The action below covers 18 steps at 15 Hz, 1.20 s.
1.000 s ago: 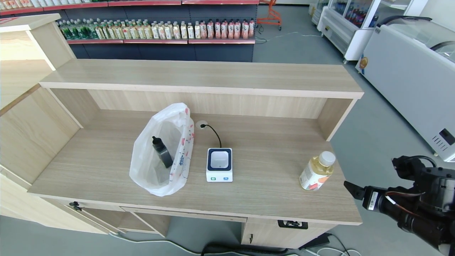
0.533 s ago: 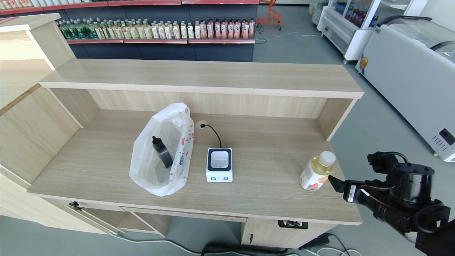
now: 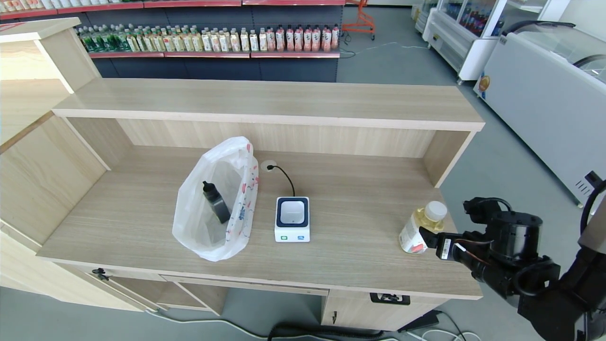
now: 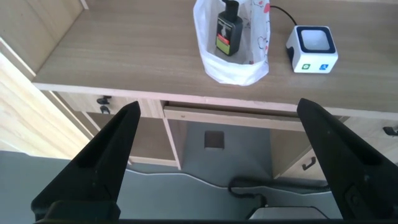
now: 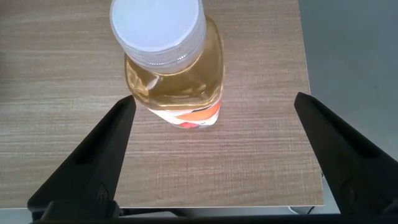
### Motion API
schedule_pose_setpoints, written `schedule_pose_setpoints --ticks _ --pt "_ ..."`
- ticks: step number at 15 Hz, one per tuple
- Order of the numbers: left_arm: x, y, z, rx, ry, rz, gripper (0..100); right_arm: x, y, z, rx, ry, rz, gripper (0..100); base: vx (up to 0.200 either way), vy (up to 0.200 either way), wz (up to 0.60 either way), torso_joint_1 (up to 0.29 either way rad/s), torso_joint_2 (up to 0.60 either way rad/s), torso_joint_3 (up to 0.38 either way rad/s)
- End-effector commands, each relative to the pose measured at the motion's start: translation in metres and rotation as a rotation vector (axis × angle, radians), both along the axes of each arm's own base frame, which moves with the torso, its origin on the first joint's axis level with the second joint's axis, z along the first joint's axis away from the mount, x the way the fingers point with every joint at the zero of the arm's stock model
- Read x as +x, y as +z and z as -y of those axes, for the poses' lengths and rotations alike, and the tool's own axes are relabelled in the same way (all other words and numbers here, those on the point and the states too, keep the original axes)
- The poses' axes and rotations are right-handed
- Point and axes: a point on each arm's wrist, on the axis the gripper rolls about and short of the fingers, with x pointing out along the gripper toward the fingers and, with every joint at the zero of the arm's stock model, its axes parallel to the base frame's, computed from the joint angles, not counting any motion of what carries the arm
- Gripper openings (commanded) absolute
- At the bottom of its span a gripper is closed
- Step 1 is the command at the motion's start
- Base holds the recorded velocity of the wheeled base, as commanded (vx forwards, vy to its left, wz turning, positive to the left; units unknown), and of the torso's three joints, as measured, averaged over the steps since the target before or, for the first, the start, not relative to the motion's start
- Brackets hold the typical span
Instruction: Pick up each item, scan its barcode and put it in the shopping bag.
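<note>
Bottle [image 3: 420, 226] upright at the right end of the surface [image 3: 355, 265], near its front edge. Right claw [image 5: 214, 102] spread wide, bottle just ahead between the fingers. Recommended: advance level, centre on the labelled body below the cap, close firmly without tipping it.

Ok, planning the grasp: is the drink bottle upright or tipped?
Upright: the bottle stands on its base on the counter, white cap uppermost.
</note>
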Motion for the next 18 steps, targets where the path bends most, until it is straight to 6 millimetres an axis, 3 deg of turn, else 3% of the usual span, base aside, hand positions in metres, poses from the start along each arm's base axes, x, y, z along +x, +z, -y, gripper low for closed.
schedule_pose_setpoints --ticks 1,12,18 --pt "0.000 0.000 0.000 0.000 0.000 0.000 100 0.009 -0.005 -0.006 -0.001 0.014 -0.001 100 0.000 0.000 0.00 0.000 0.00 0.000" --pt "0.000 0.000 0.000 0.000 0.001 0.000 100 0.046 -0.036 -0.022 -0.050 0.047 0.042 100 0.000 0.000 0.00 0.000 0.00 0.000" --pt "0.000 0.000 0.000 0.000 0.000 0.000 100 0.066 -0.038 -0.028 -0.052 0.057 0.086 100 0.000 0.000 0.00 0.000 0.00 0.000"
